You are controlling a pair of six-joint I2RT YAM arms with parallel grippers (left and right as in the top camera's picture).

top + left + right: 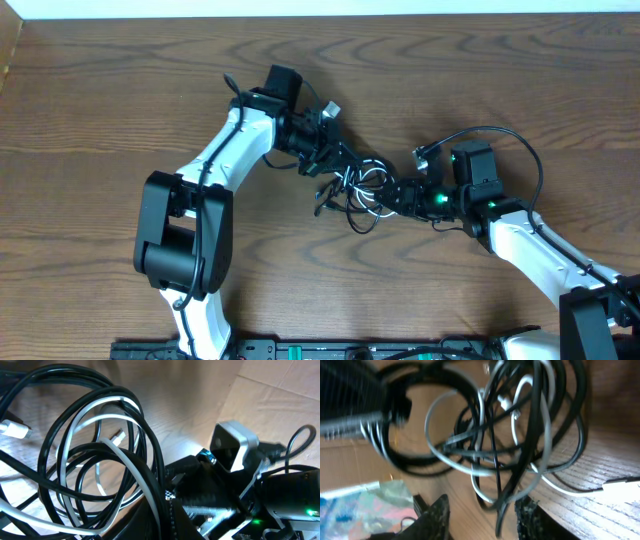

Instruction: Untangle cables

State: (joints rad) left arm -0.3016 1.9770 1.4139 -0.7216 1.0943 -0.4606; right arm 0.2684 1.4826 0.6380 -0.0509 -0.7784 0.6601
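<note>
Cables [362, 186] bunch between the left hand [333, 160], clamped on them, and the part-open right hand [402, 195]

Wood-grain table [100, 120]; white strip along far edge [300, 8]

The table [100, 100] is a brown wood-grain top that fills the overhead view. Near its middle the black cable [155, 460] and the white cable [112, 401] sit in one knot of loops. A white plug [620, 485] hangs above the wood.
</note>
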